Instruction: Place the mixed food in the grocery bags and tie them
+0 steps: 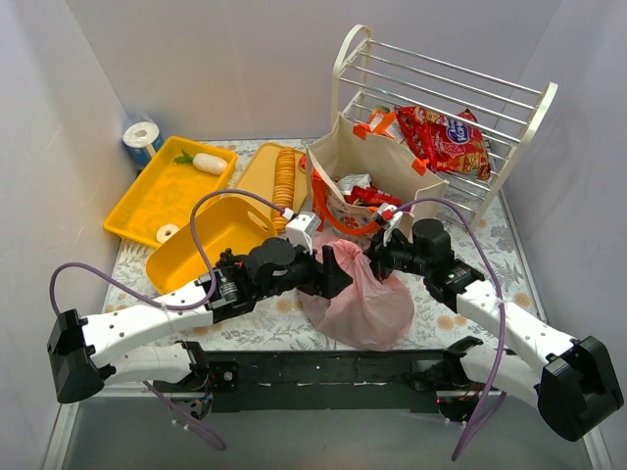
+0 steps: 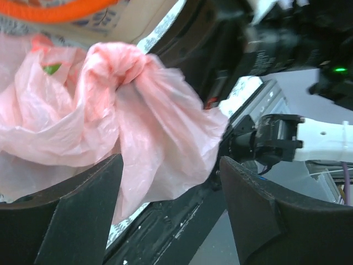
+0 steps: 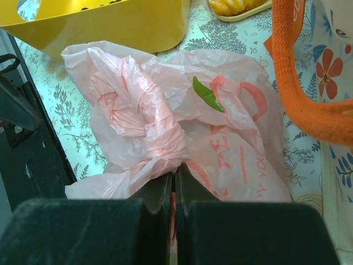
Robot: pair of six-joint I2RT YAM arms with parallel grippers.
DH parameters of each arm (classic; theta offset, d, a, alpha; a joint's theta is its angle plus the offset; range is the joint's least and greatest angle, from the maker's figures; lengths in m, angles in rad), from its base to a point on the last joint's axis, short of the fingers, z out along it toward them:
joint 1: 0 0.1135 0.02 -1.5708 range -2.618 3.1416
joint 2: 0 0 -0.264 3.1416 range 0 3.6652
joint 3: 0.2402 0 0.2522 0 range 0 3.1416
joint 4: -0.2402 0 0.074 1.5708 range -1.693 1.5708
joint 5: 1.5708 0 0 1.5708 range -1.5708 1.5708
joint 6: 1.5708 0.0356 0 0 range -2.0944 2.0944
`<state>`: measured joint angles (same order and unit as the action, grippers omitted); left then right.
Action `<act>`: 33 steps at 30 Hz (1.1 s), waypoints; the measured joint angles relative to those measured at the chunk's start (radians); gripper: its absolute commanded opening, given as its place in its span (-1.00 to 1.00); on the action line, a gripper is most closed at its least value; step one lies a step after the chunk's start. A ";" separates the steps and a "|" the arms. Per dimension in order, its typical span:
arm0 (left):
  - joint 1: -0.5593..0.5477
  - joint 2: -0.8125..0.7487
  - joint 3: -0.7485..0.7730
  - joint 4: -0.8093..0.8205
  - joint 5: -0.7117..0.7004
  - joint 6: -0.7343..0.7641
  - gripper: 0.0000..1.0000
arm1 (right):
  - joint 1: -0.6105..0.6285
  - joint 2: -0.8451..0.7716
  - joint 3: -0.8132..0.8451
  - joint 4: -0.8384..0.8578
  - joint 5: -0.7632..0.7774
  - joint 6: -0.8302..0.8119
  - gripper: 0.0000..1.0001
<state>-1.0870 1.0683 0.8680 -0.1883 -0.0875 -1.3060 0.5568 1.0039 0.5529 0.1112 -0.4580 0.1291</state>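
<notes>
Left to right: the yellow trays (image 1: 167, 196) sit well off to the outer side of the left pincer (image 2: 171, 165). That pincer has its jaws spread wide and isn't gripping anything. A loose flap of the pink bag (image 2: 149, 127) hangs in the gap, and I honestly can't tell if it brushes a finger. The bag sits right between the two pincers, its neck twisted into a knot (image 3: 160, 138). The right pincer (image 3: 175, 179) is clamped tight on the plastic tail just under that knot. The contents are mostly hidden, with only a green bit (image 3: 207, 94) showing through. Just beyond the right pincer stands the tote (image 1: 387, 166), its inside half hidden. Red snack packets (image 1: 446, 137) lie on the rack (image 1: 441, 93) behind it.
</notes>
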 measured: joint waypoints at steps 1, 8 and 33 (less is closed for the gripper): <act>0.006 0.011 -0.006 0.000 0.006 -0.008 0.34 | 0.000 -0.002 0.000 -0.002 0.000 0.000 -0.97; 0.186 0.031 -0.089 0.098 0.126 -0.045 0.27 | 0.000 -0.010 0.001 -0.005 0.000 0.000 -0.97; 0.233 0.034 -0.106 0.148 0.204 -0.071 0.00 | 0.000 -0.010 0.001 -0.010 0.000 -0.001 -0.97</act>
<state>-0.8536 1.1023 0.7624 -0.0399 0.1165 -1.3769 0.5568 0.9936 0.5537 0.1013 -0.4580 0.1284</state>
